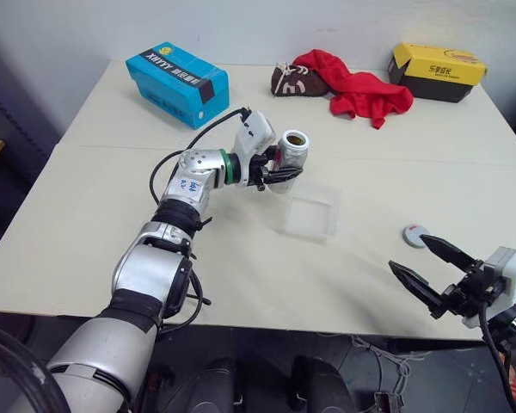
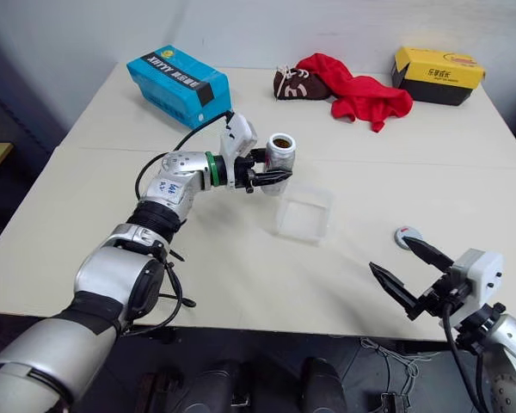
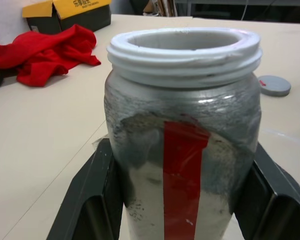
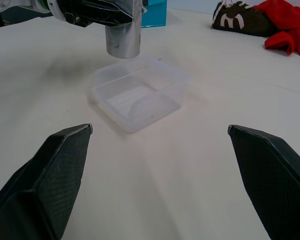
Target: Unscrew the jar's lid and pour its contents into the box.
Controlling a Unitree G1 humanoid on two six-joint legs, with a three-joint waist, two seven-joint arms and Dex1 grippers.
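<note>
While the left gripper [image 1: 284,175] is clamping the open jar [image 1: 291,155] upright just behind the box [image 1: 312,212], the right gripper [image 1: 428,268] is hanging wide off to the right.

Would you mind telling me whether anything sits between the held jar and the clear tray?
Nothing visible does. The open silver jar with a red stripe, held by the left gripper, is beside the frosted square tray; the grey lid lies apart.

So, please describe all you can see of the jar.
The jar is a small silver cylinder with a white threaded rim and a label with a red stripe. Its lid is off, lying on the table. It stands upright, held above the table beside the clear box, gripped by the left tool.
</note>
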